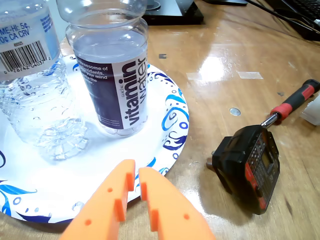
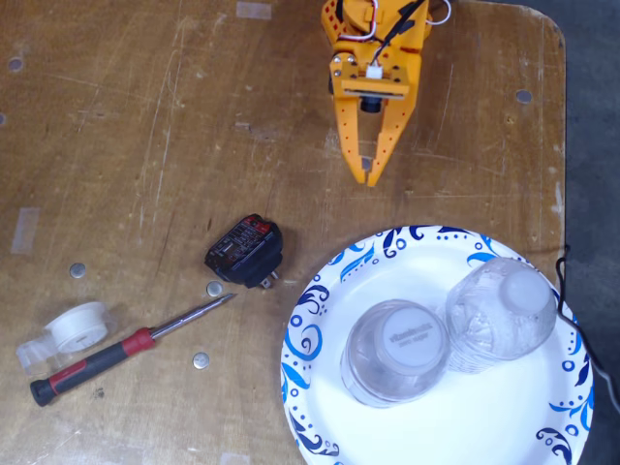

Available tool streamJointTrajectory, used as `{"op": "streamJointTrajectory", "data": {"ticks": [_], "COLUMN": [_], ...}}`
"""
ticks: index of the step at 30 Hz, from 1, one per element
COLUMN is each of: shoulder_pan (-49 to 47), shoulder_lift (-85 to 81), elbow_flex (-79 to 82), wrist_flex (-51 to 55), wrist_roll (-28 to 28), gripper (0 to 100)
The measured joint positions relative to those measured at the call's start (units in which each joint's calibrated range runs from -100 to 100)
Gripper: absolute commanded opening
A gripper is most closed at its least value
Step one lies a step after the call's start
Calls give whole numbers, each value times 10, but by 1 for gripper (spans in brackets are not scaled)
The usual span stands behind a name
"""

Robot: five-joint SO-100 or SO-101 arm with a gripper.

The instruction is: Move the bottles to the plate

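The white plate with blue swirls (image 1: 170,125) lies on the wooden table, and it is at the lower right of the fixed view (image 2: 320,291). Both bottles stand upright on it, side by side. The one with the dark "vitamin water" label (image 1: 112,75) is to the right in the wrist view and to the left in the fixed view (image 2: 395,351). The ribbed clear bottle (image 1: 35,95) carries a pale blue barcode label up high and also shows in the fixed view (image 2: 499,315). My orange gripper (image 1: 136,172) is shut and empty. It sits just off the plate's rim, pointing at it (image 2: 371,179).
A black power adapter (image 2: 244,252) lies left of the plate in the fixed view and right of it in the wrist view (image 1: 250,165). A red-and-black screwdriver (image 2: 126,349) and a clear tape roll (image 2: 77,325) lie further left. The table's edge runs along the right.
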Motion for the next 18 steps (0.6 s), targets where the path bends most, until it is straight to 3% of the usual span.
{"op": "streamJointTrajectory", "data": {"ticks": [18], "shoulder_pan": [6], "shoulder_lift": [0], "elbow_flex": [0], "wrist_flex": [0], "wrist_roll": [5], "gripper": [1]}}
